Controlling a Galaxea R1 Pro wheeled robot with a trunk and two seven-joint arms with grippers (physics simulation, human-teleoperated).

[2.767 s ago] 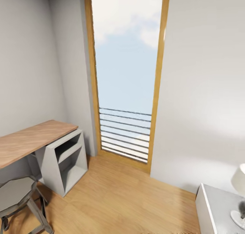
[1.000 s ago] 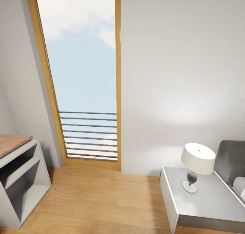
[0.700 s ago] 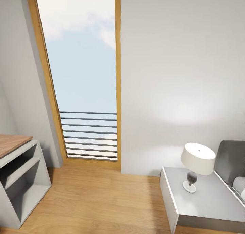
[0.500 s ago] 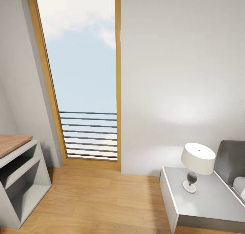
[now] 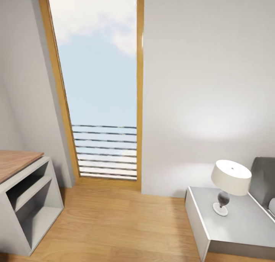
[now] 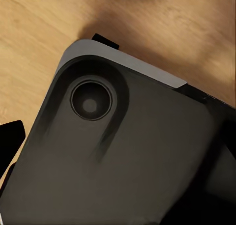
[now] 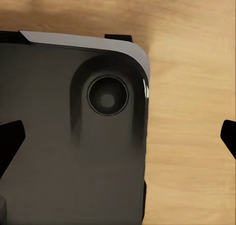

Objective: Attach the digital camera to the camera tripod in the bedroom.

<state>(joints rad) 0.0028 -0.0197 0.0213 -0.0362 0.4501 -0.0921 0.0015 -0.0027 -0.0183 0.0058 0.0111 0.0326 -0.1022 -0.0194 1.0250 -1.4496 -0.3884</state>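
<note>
1. The head view looks into a bedroom corner: a tall window (image 5: 101,82) with a wood frame straight ahead, a desk (image 5: 17,163) with open shelves at the near left, and a nightstand (image 5: 236,224) with a lamp (image 5: 230,185) at the near right, on a wood floor (image 5: 122,224).
2. Camera and tripod are not in sight here, so where they stand, which way they point and how their long axes lie cannot be told.
3. Judging from the task alone, the camera should be light, rigid and somewhat fragile; I would hold it by the body sides, away from the lens. The tripod is likely top-heavy and easy to tip.
4. Left gripper (image 6: 12,151): one dark fingertip shows above the robot's dark base (image 6: 123,161); apart or together, I cannot tell.
5. Right gripper (image 7: 120,141): fingertips sit at opposite frame edges, spread wide, holding nothing.
</note>
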